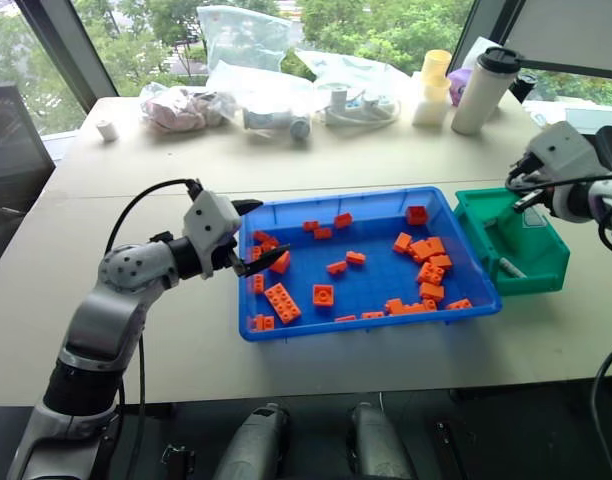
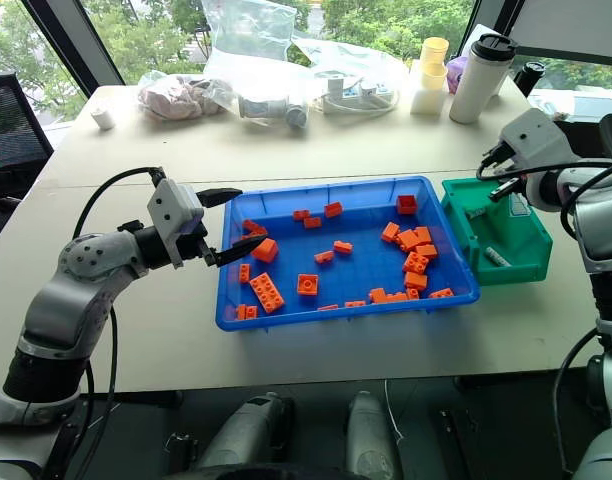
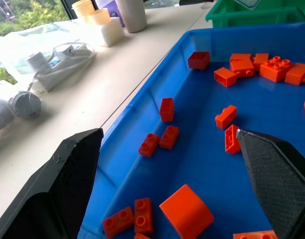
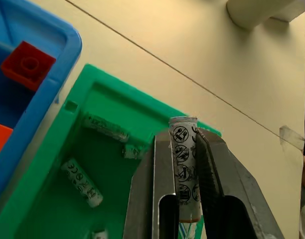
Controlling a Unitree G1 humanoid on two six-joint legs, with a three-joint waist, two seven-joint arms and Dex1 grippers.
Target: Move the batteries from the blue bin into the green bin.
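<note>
Table (image 1: 316,160): right gripper (image 4: 185,144) clamps battery (image 4: 185,169) (above green bin (image 4: 117,164)); left gripper (image 1: 258,238) wide.

Beige table (image 1: 316,165) by large windows (image 1: 136,30), trees outside; dark chair (image 2: 11,130), perhaps.

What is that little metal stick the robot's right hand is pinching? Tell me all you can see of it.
It is a battery: a small grey-silver cylinder printed with black symbols, its flat end cap pointing away from the wrist. The right gripper is shut on it, one finger pressed against each long side, holding it above the green bin. A few more like it lie in that bin.
</note>
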